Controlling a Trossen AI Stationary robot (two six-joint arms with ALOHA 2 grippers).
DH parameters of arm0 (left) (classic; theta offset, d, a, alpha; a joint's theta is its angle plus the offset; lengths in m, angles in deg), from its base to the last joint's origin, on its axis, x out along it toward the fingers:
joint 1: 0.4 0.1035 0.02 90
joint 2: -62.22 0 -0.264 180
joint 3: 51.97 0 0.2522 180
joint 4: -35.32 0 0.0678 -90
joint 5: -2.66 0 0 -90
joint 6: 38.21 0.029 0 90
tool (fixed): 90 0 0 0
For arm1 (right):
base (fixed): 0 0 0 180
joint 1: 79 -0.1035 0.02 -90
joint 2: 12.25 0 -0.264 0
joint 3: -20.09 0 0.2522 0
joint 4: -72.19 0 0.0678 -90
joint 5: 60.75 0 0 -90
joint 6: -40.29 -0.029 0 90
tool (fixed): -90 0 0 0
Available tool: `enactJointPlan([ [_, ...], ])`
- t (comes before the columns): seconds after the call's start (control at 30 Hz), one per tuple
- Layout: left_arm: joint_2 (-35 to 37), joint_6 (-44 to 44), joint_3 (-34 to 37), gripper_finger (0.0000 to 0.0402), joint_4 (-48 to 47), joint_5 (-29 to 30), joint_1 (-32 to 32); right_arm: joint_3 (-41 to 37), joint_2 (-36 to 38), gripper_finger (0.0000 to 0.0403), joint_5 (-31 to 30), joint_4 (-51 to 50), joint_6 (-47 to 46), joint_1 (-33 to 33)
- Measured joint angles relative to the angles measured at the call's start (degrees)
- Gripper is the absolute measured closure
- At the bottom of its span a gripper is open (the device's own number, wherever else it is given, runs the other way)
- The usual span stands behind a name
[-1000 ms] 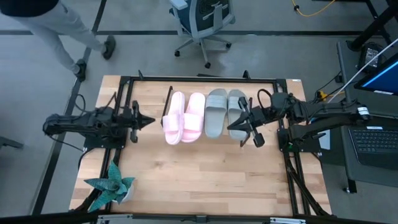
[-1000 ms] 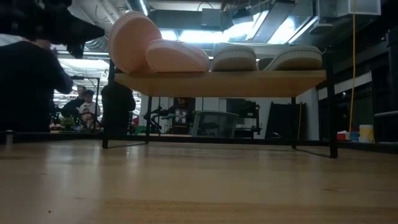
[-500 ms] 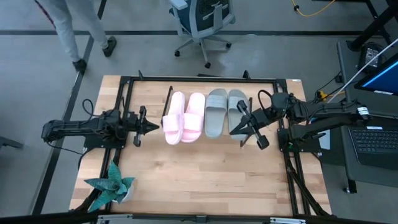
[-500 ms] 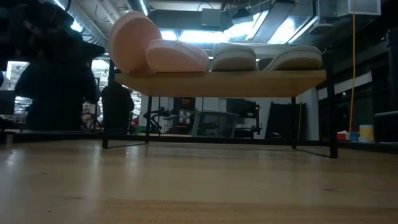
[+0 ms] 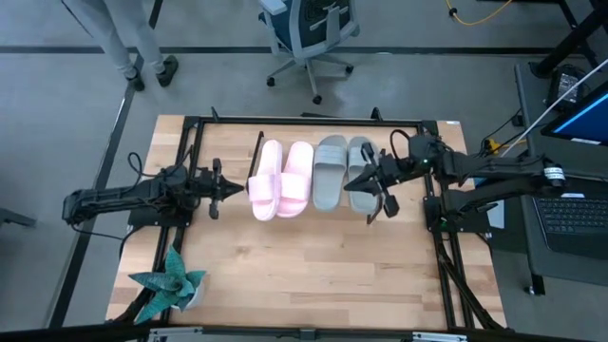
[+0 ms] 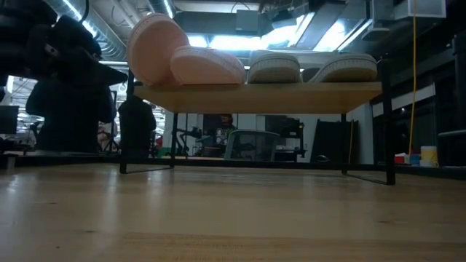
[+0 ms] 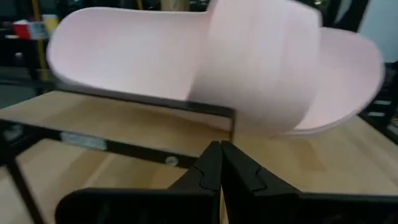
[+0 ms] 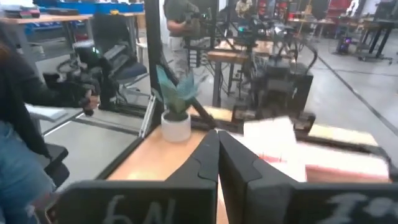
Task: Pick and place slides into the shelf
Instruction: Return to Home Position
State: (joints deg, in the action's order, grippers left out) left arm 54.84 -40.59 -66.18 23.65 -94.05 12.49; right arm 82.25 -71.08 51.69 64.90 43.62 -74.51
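1. A person walks on the floor beyond the table's far left corner.
2. A teal plant in a white pot stands at the table's near left corner.
3. The left gripper hovers just beside the shelf's left end. It points rightward at the outer pink slide. In the left wrist view its fingers are pressed together with nothing between them.
4. The shelf stands toward the far side of the table, its board running left to right on thin black end frames.
5. All four slides lie on the shelf side by side, long axes running from the table's far edge to its near edge, across the board.
6. The outer pink slide is tipped up. In the low view it rises higher than the others and leans on the second pink slide. Their wide straps sit toward the near ends.
7. The two grey slides lie flat next to the pink pair, touching one another. I cannot tell which way their toes point.
8. The right gripper is at the shelf's right end, by the outer grey slide, pointing leftward. The right wrist view shows its fingers closed tip to tip, holding nothing.
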Motion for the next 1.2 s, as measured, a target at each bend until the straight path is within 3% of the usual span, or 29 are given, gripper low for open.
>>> enactJointPlan([
  [0.27, 0.00, -1.82, 0.00, 0.0401, -0.11, 8.64, 0.76, -14.55, 3.75, 0.0396, 1.49, 16.64, -6.37, 5.33],
  [0.43, 0.00, -1.56, 0.00, 0.0401, 0.04, 9.39, 0.76, -18.79, 12.00, 0.0397, 7.17, 12.59, -7.30, 7.88],
  [0.7, 0.00, -1.55, 0.00, 0.0402, 0.46, 14.81, 0.76, -25.95, 27.81, 0.0394, 10.79, 6.66, -4.47, 9.80],
  [0.9, 0.00, -1.55, 0.00, 0.0402, 0.35, 14.98, 0.76, -31.11, 37.25, 0.0393, 13.40, 5.09, -6.22, 10.02],
  [1.0, 0.00, -1.55, 0.00, 0.0402, 0.33, 14.98, 0.76, -33.59, 39.53, 0.0392, 10.00, 6.09, -6.27, 10.01],
  [1.2, 0.00, -1.55, 0.00, 0.0401, 0.28, 14.98, 0.76, -38.81, 40.24, 0.0392, -9.49, 5.17, -11.32, 10.01],
])
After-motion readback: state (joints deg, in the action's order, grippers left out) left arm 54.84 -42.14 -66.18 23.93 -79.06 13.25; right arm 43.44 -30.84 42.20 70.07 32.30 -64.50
